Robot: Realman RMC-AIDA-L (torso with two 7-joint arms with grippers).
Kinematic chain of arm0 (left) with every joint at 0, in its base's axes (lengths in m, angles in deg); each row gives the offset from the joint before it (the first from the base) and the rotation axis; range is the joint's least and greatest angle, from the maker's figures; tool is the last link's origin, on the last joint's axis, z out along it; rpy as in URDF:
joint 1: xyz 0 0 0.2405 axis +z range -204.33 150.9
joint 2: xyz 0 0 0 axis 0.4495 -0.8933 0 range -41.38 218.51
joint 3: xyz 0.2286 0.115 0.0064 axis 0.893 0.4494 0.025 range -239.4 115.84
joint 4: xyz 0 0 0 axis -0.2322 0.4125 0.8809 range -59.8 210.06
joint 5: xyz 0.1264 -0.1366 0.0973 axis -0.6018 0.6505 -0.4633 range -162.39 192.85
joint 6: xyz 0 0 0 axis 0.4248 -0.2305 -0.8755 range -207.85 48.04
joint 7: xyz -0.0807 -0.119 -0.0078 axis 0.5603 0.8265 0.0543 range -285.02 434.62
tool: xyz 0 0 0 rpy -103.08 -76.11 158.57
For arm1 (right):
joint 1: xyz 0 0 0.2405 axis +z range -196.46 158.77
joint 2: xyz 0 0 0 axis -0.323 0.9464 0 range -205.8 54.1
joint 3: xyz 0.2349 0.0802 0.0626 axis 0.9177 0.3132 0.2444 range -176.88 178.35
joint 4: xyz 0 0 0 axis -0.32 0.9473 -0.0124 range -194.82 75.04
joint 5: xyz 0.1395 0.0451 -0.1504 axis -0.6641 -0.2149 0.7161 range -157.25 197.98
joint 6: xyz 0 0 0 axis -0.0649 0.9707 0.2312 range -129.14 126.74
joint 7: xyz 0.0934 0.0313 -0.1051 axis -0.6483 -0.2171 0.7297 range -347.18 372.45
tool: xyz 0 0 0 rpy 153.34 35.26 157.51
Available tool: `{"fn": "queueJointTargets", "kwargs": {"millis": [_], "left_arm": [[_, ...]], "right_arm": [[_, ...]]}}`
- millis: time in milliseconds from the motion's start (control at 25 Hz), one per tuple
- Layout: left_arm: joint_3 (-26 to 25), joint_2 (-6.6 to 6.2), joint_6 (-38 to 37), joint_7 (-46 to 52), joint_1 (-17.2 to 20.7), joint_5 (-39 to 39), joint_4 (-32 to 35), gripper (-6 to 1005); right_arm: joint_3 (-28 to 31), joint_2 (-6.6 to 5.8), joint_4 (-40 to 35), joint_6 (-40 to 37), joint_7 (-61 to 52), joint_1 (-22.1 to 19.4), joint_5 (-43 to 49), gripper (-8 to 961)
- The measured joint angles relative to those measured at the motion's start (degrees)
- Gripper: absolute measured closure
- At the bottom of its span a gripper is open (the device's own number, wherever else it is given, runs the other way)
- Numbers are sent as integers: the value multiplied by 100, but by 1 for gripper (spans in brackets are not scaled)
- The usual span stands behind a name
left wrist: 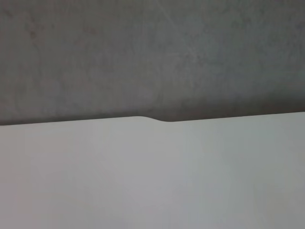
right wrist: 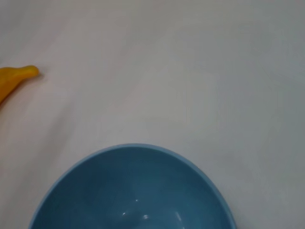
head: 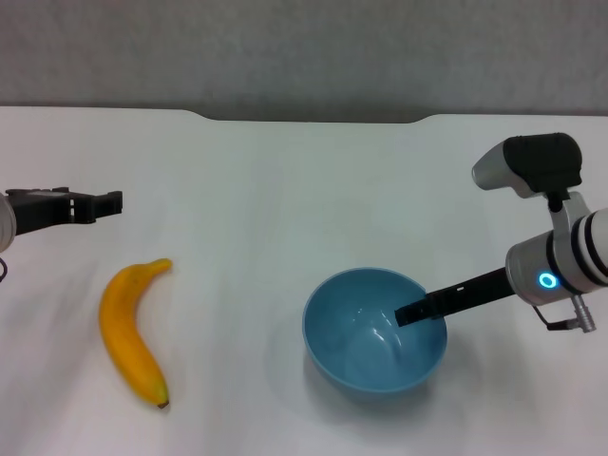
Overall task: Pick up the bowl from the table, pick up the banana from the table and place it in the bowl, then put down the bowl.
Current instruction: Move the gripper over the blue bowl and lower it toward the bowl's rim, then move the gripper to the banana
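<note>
The round light-blue glossy plastic bowl (head: 374, 329) sits toward your table's near edge, right of centre; the right gripper (head: 410, 313) reaches over its rim, open. The curved yellow-orange banana (head: 135, 332) lies near the left edge, below the left gripper (head: 106, 202), likewise open. Your head and left wrist views show the plain white table's (left wrist: 152, 176) far-edge notch.

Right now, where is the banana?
In the head view the banana lies on the table on the robot's left, apart from the bowl, nearer than the left gripper.
</note>
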Motion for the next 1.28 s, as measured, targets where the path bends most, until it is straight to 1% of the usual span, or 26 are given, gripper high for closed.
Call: {"fn": "queueJointTargets", "kwargs": {"millis": [80,280,600,720,920,1120,1280], "left_arm": [[0,0,0,1,-6,0,6,205],[0,0,-1,2,-21,0,26,204],[0,0,-9,-3,-50,-2,46,204],[4,0,-10,-3,-61,-3,104,203],[-40,0,-10,-2,-62,-4,176,203],[7,3,-10,5,-47,1,181,202],[9,8,-16,11,-42,33,182,202]], "right_arm": [[-59,2,31,-19,9,18,-27,224],[-173,8,195,-158,10,95,-30,285],[-279,24,283,-315,10,122,-29,452],[-412,29,288,-449,6,119,-81,515],[-686,21,276,-589,16,60,-288,721],[-726,26,250,-643,-9,28,-315,876],[-710,27,238,-670,-4,14,-323,905]]}}
